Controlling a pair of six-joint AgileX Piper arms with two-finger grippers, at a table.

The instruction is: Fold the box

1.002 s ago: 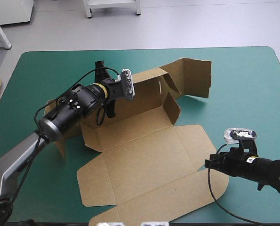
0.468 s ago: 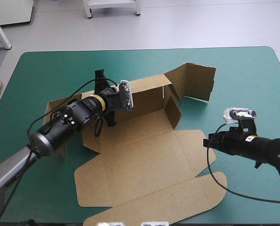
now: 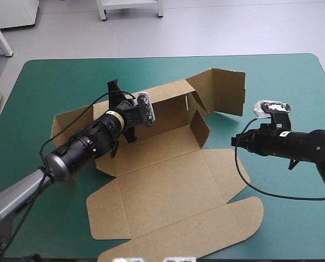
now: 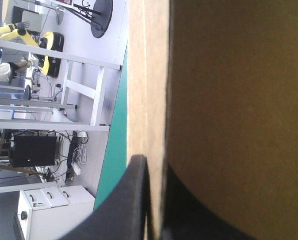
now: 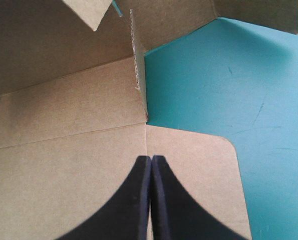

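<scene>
The box (image 3: 167, 185) sits in the middle of the teal-green cover (image 3: 282, 82), only partly built. The long back wall is stood up, with end flaps angling off at its far right corner, while the big lid panel and its flaps lie flat toward the near edge.

The left gripper (image 3: 124, 112) is pinched tight on that back wall's top edge. The left wrist view shows the board's edge sandwiched between its black fingers (image 4: 133, 200) — most likely to hold the wall upright while the other arm works.

The right gripper (image 3: 237, 143) has its fingers pressed together with nothing in them. It hovers over the rounded flap (image 5: 199, 170) beside the short side wall (image 5: 138, 85) — probably lined up to nudge one of them.

No printing, logo or label shows anywhere on the board.
</scene>
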